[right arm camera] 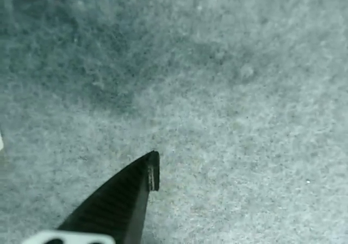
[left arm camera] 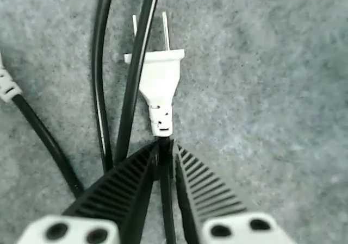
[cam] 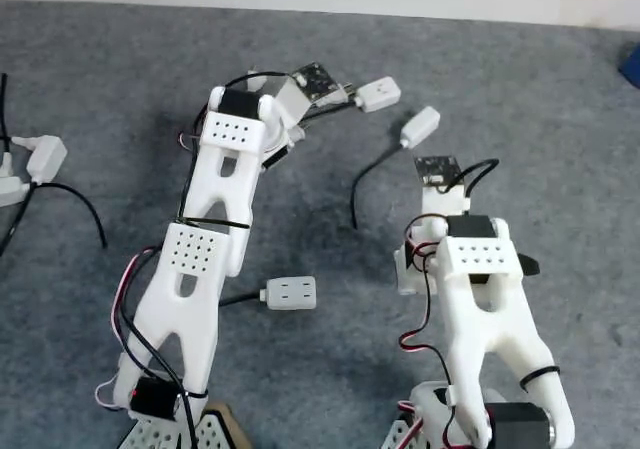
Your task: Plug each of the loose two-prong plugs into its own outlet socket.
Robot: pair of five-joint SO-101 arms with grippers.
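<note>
Plug cord [left arm camera: 163,173] seemingly pinched by left end effector [left arm camera: 165,146]; right end effector [right arm camera: 152,170] open, empty.

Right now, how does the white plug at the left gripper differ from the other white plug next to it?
Grip: the left gripper is shut on the cord just behind the held plug; the loose plug lies on the carpet, untouched.
Pose: in the high view the held plug is mostly hidden by the gripper, the loose plug slants.
Shared: both white, on black cords.
</note>
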